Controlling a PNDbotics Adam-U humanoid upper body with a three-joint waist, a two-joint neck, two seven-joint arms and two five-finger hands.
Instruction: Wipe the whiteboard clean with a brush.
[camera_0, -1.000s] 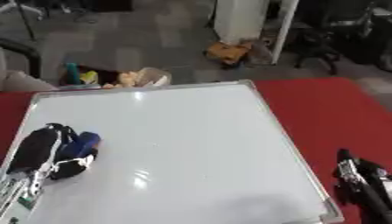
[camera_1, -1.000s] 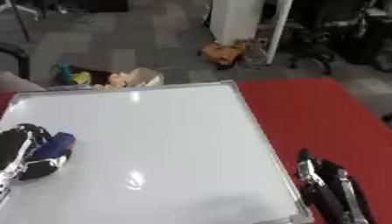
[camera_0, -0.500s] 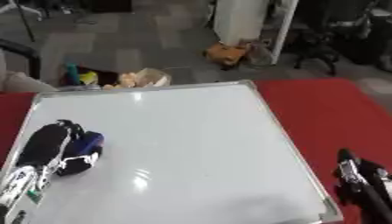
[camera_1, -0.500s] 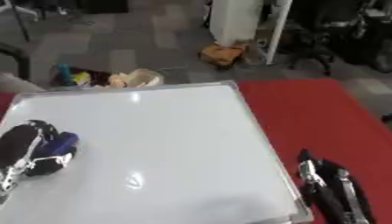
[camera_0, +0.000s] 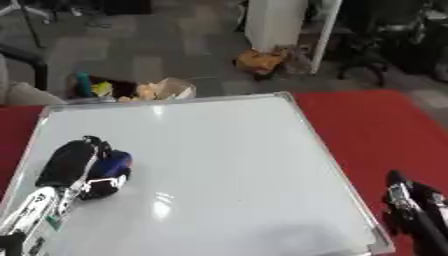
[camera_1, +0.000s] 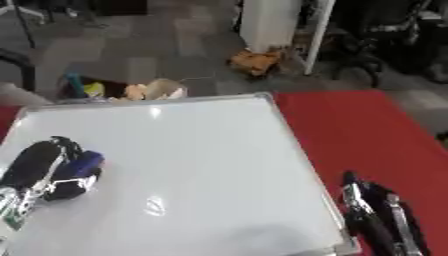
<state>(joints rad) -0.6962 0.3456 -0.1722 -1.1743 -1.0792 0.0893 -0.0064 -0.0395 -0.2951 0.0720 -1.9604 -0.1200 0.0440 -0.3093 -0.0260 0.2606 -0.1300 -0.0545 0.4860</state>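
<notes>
The whiteboard (camera_0: 227, 170) lies flat on a red table (camera_0: 385, 130), slightly askew, and fills most of the view. Its silver frame runs along the far edge and down the right side to the near right corner. Its surface looks white and bare, with only soft glare spots near the middle.

The left hand (camera_0: 74, 167) rests on the whiteboard's left part, reaching in from the near left corner. Its fingers are curled round the brush (camera_0: 112, 164), a blue block that shows just right of the black fingers. The brush sits against the whiteboard surface, well short of the far edge and close to the left frame. The silver forearm behind the hand slopes down toward the near left corner.

The right hand (camera_1: 372, 220) shows off the whiteboard, just beyond its near right corner, over the red table. It is dark, pointing toward the far side with its fingers curled shut; it holds nothing.

Beyond the whiteboard's far edge, the floor holds a bin (camera_0: 131, 90) of mixed coloured items.
</notes>
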